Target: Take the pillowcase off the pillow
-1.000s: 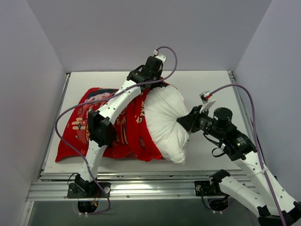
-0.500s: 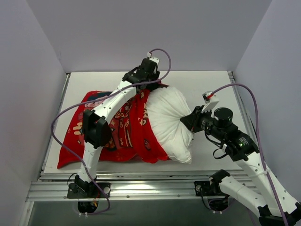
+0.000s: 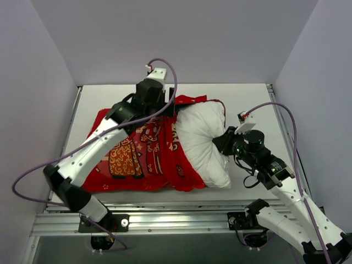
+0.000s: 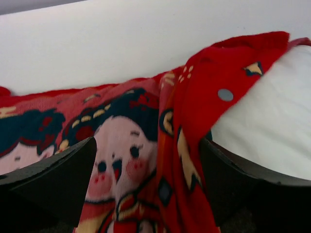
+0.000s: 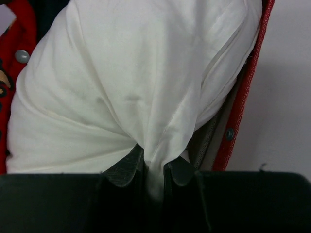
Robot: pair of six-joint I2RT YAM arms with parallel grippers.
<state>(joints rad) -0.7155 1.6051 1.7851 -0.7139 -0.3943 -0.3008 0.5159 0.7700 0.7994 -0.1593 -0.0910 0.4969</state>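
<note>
Pillowcase is covering much of the pillow. Left jaws are gaping wide, holding nothing, pillowcase beneath them. Right jaws are pinching pillow fabric between them.

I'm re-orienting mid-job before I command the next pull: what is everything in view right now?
pillowcase: one, red with gold and cartoon print, on the left part of the table, covering the pillow's left portion.
pillow: one, white, right end bare and sticking out of the pillowcase.
table: one, white, under everything.
cables: two, purple, one along each arm.
left gripper: one, black, open, over the pillowcase near its far edge.
right gripper: one, black, shut on a pinch of the pillow's right end.
</note>
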